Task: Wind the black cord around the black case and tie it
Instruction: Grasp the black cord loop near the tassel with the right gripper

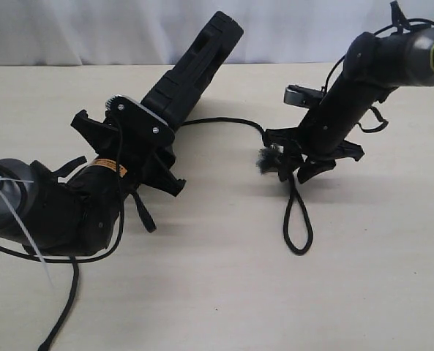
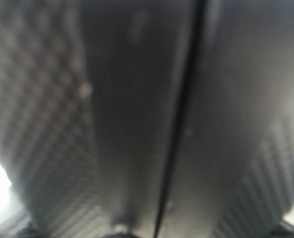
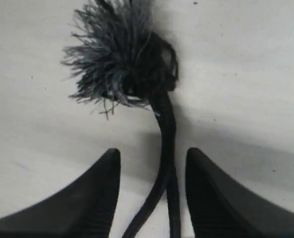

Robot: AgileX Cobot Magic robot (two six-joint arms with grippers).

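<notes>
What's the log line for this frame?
left gripper: shut on case, case tilted up | right gripper: open, straddling cord by knot | loop: on table | tie: not done

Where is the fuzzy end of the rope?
The fuzzy knot lies on the table right of the middle in the exterior view, just left of the right gripper, which straddles its cord.

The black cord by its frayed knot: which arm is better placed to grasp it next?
Right. The right gripper is open astride the black cord beside the frayed knot; the left gripper seems busy holding the black case tilted up.
</notes>
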